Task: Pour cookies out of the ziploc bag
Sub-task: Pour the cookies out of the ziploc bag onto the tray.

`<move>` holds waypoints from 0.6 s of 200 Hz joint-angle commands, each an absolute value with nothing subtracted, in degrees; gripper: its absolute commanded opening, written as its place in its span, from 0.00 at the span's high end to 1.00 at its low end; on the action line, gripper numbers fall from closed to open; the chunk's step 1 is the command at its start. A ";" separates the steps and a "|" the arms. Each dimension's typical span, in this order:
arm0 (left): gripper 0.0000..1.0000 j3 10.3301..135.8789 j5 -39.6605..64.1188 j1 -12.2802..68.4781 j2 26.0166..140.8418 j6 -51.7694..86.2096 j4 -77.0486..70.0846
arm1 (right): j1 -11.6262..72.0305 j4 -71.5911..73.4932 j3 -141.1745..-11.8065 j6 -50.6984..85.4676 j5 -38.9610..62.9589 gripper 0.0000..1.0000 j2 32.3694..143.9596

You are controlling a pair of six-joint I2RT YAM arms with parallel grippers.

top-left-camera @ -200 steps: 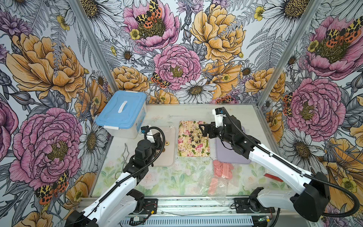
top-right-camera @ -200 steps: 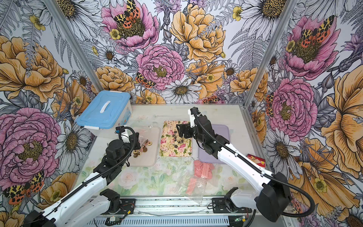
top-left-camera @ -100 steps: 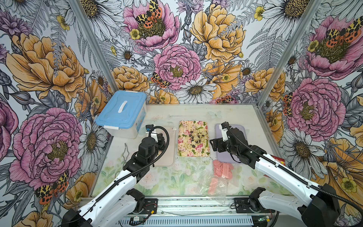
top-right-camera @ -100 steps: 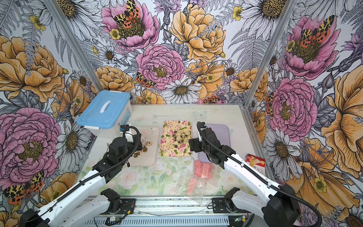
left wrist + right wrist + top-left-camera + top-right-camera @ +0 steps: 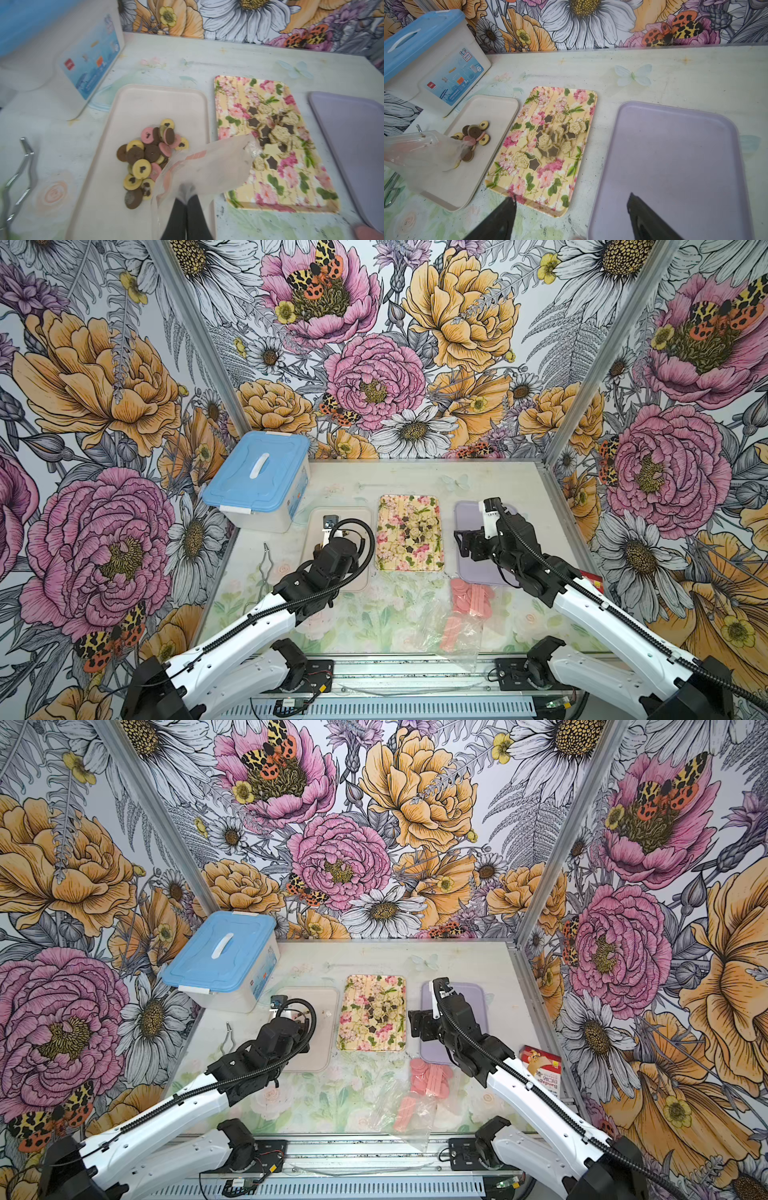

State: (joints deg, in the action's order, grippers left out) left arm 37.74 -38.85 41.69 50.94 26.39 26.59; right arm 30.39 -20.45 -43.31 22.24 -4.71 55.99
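Left wrist view, bottom centre of your frame: left gripper (image 5: 186, 209) pinched tight on clear bag (image 5: 204, 166), its mouth hanging over round cookies (image 5: 148, 153) heaped on beige tray (image 5: 133, 97). Star cookies (image 5: 270, 135) lie on flowered tray (image 5: 239, 87), right of centre. Right wrist view, bottom edge: your right gripper (image 5: 571, 216) spread wide, holding nothing, over near edge of purple tray (image 5: 675, 149). Top view, lower centre: pink discs (image 5: 471, 595) inside second bag (image 5: 455, 635). Upper left: blue-lidded box (image 5: 259, 477).
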 commanded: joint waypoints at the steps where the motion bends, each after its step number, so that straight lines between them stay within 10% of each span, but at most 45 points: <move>1: 1.00 39.78 -56.28 41.63 47.55 29.09 33.90 | 30.06 -19.12 -42.73 22.59 -4.44 0.12 55.85; 120: 1.00 40.40 -58.56 16.28 60.52 42.61 42.28 | 29.18 -18.07 -41.91 22.41 -3.10 0.11 52.29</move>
State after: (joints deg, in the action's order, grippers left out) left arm 38.39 -54.72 17.89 59.44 40.21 38.24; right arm 29.54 -19.94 -41.71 22.24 -4.29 52.90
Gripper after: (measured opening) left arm 0.047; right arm 0.885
